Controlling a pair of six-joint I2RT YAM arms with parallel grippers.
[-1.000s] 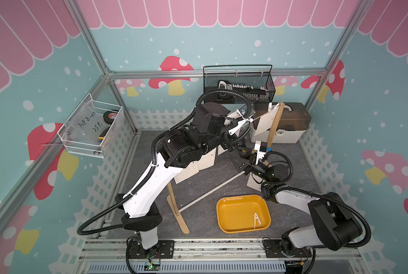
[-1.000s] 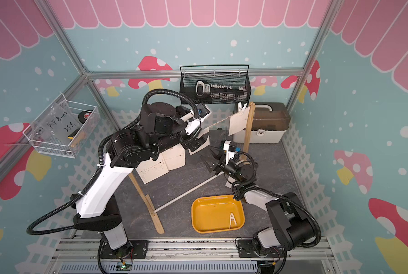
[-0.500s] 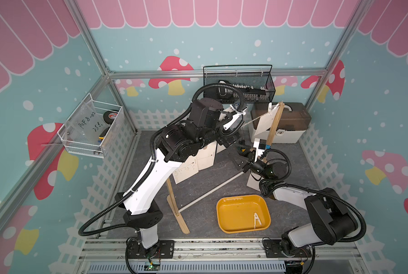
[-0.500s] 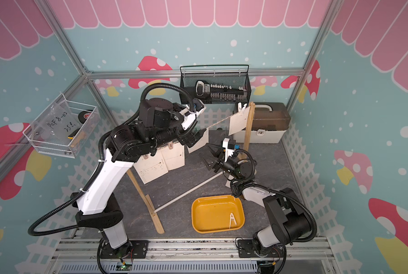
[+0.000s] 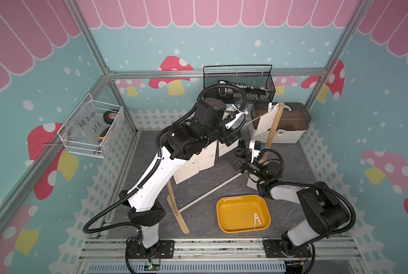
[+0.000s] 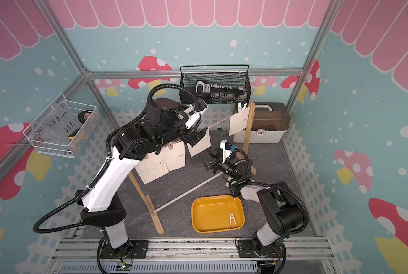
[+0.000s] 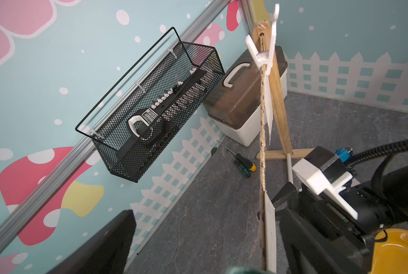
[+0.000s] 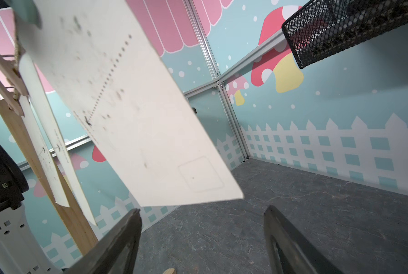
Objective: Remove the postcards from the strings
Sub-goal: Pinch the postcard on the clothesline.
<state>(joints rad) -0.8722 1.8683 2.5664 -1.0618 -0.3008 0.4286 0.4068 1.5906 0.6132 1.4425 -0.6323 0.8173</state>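
The string [image 7: 261, 118] runs between two wooden posts [image 5: 274, 125]. Several white postcards hang from it in both top views: one by the far post [image 5: 265, 123] under a white clothespin [image 7: 262, 54], one in the middle [image 6: 199, 144], and two lower down [image 6: 174, 157]. My left gripper [image 5: 231, 137] is open and straddles the string above the middle postcard's top edge [image 7: 269, 232], beside something green [image 7: 243, 270]. My right gripper [image 8: 203, 227] is open just under that postcard's [image 8: 136, 118] lower edge, with nothing between its fingers [image 8: 117, 244].
A yellow tray [image 5: 224, 213] on the floor holds a white clothespin [image 5: 257, 221]. A toolbox [image 5: 290, 132] and a black mesh basket [image 5: 238, 87] stand at the back. A screwdriver [image 7: 244, 166] lies near the far post's foot. A wire basket [image 5: 91, 130] hangs on the left wall.
Both grippers have opened wider. My right gripper has shifted only slightly, a little lower. My left arm has shifted slightly at the string.
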